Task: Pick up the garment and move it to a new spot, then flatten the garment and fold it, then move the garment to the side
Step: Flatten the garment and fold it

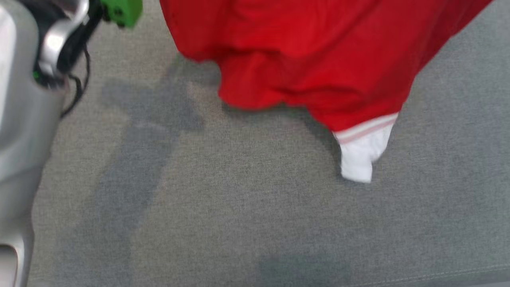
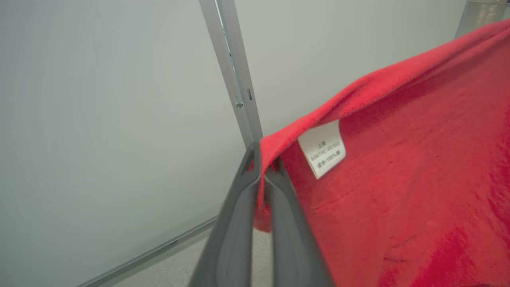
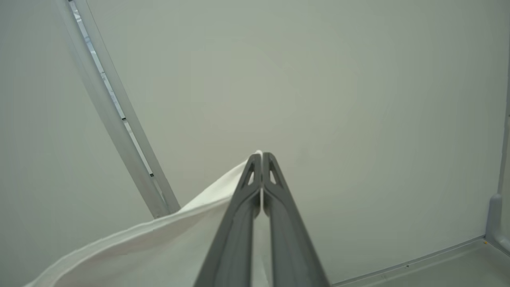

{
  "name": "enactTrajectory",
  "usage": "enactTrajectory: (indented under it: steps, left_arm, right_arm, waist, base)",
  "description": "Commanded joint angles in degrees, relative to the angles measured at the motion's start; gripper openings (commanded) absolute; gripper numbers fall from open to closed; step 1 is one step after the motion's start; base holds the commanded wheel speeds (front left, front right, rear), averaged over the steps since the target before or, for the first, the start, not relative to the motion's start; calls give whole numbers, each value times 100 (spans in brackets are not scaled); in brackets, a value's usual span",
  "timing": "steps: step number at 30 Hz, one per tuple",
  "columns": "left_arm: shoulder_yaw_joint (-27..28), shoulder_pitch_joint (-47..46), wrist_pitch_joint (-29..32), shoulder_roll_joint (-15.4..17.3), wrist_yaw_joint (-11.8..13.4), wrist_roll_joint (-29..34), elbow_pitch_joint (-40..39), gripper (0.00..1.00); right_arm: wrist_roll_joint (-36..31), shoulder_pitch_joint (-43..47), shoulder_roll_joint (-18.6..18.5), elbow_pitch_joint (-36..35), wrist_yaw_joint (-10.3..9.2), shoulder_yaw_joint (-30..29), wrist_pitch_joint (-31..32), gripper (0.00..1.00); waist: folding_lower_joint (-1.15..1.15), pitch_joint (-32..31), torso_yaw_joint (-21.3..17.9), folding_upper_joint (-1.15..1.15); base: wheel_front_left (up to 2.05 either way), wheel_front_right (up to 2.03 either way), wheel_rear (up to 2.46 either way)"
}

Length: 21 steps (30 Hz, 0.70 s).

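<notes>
**Q:** Two grippers are showing nearest the wrist cameras; what is each one doing?

**A:** The left gripper [image 2: 263, 159] is pressing its long grey fingers together on a folded edge of the red garment [image 2: 398, 179], which is spreading away to the right of that view. A white care label [image 2: 322, 148] is lying on the cloth just beside the fingertips, its print too blurred to read. The right gripper [image 3: 261, 156] is likewise clamping tight, pinching a white cloth edge [image 3: 159, 247] that is trailing off to the lower left.

**Q:** Where is the garment lying in the head view?

**A:** Its red cloth [image 1: 318, 52] is hanging across the top of that view, above a grey fabric surface [image 1: 239, 207]. A white cuff [image 1: 362, 155] with pale pink stripes is dangling lowest. Blur is hiding whether the cuff is touching the surface. At the left edge a pale forearm [image 1: 20, 119] is rising, with a black cable [image 1: 77, 91] and a green part [image 1: 121, 12] near its top.

**Q:** What is standing farthest back?

**A:** Pale wall panels [image 2: 99, 119] are closing off both wrist views, each crossed by a slanting metal post [image 2: 235, 79] [image 3: 119, 131].
</notes>
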Motion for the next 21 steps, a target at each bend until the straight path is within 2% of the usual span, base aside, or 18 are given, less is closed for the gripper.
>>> enactTrajectory:
  steps: [1, 4, 8, 12, 16, 21]
  left_arm:
    - [16, -252, -67, -20, -9, 99, 204, 0]
    - [47, -1349, -479, -191, 32, 488, 1085, 0]
    - [1, -2478, -1476, -321, 124, 1091, 2113, 0]
    - [-329, -3097, -2469, -382, -95, 1556, 2927, 0]
    - [-524, -2784, -3255, -477, -311, 1551, 3635, 0]
    - [-633, -1485, -4048, -505, -510, 1144, 4043, 0]
  right_arm:
    - [-88, -270, 120, 132, -4, -21, -84, 0]
    - [-617, -1396, 438, 654, -4, -130, -399, 0]
    - [-1206, -2592, 792, 1222, -5, -356, -972, 0]
    - [-1420, -3220, 883, 1714, -4, -368, -1286, 0]
    - [-1120, -2643, 898, 1877, -4, 164, -1656, 0]
    - [-180, -657, 711, 1446, -4, 1107, -2055, 0]
  waist:
    - [0, 685, 101, 20]
    - [0, 975, 67, 20]
    - [0, 1213, 18, 20]
    - [0, 1349, -28, 20]
    - [0, 1224, -135, 20]
    - [0, 677, -230, 20]
  base:
    - [0, 0, 0]
    - [0, 0, 0]
    - [0, 0, 0]
    - [0, 0, 0]
    - [0, 0, 0]
    - [0, 0, 0]
